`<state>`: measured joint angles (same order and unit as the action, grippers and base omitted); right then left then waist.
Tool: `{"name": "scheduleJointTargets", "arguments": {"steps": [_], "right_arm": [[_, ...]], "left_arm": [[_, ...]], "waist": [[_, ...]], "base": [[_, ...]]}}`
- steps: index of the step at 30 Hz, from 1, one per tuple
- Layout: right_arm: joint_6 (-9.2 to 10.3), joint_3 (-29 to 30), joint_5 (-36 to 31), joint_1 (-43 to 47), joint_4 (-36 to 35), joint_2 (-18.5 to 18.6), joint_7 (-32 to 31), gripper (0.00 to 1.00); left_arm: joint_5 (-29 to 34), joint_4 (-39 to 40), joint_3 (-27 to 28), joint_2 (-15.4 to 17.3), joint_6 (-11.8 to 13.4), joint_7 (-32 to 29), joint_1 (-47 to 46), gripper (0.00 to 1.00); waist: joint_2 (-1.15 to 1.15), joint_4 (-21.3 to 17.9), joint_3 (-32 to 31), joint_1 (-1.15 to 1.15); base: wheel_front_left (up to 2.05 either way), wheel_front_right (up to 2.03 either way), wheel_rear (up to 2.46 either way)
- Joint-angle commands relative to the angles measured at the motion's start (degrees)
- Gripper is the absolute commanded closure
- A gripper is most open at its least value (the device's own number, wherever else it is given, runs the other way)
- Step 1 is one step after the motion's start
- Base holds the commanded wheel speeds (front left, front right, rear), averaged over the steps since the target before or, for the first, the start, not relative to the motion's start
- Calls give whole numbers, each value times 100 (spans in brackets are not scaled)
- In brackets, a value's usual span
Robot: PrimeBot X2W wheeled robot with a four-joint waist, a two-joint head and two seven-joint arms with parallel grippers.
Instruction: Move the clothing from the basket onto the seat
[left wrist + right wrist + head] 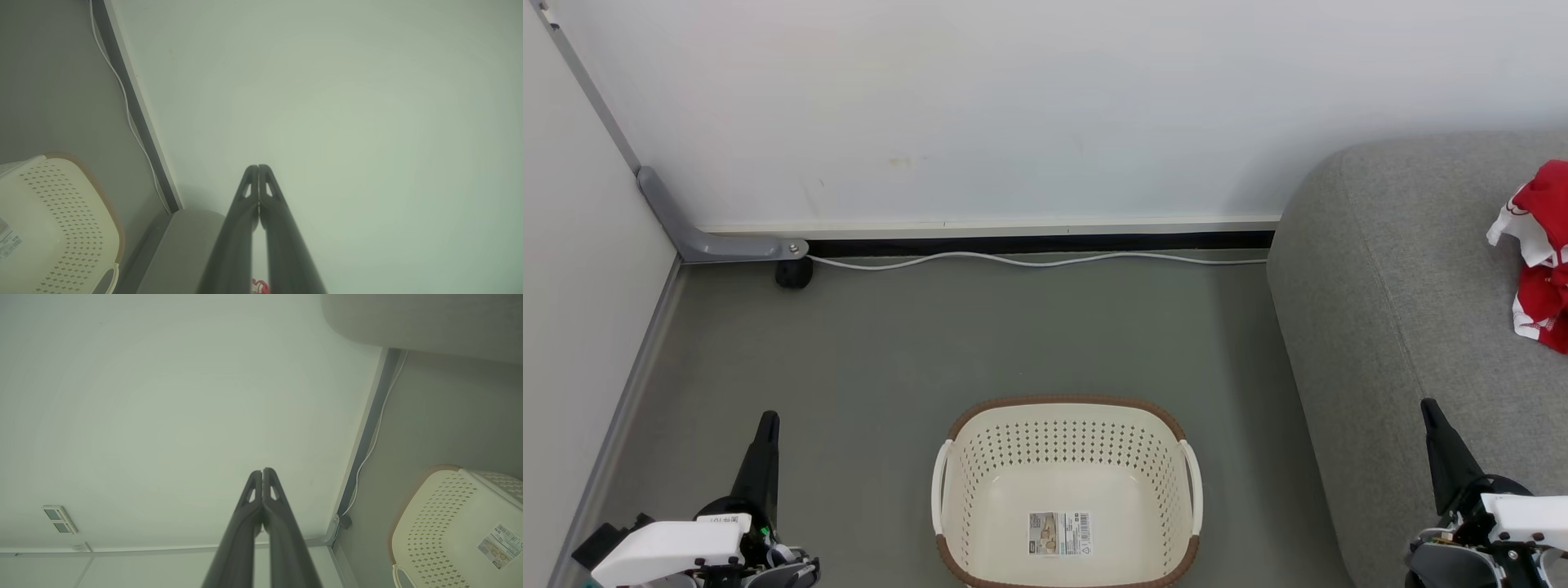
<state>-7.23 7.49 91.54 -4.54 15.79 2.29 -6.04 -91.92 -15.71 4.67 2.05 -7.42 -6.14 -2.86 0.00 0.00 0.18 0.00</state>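
Two sets of fingers, the left fingers (765,429) and the right fingers (1431,416), sit pressed together, gripping nothing, flanking the cream basket (1066,445) on the floor (849,367); the red-and-white clothing (1550,196) lies bunched on the grey seat (1380,327), well apart from the basket.

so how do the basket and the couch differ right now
The basket is cream perforated plastic with a brown rim; the couch is grey fabric. The basket holds nothing but a sticker on its floor; the couch carries the red-and-white clothing. The basket is far smaller than the couch. Both stand on the grey floor.
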Motion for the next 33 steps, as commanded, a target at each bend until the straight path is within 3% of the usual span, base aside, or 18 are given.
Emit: {"name": "scheduleJointTargets", "arguments": {"steps": [1,33], "right_arm": [[-25,-97,62,-164,-177,59,-45,100],[-25,-97,63,-164,-177,59,-45,100]], "left_arm": [[-25,166,185,83,-7,-35,-333,100],[-25,166,184,83,-7,-35,-333,100]], "waist": [[0,0,0,0],[0,0,0,0]], "base": [[0,0,0],[0,0,0]]}}
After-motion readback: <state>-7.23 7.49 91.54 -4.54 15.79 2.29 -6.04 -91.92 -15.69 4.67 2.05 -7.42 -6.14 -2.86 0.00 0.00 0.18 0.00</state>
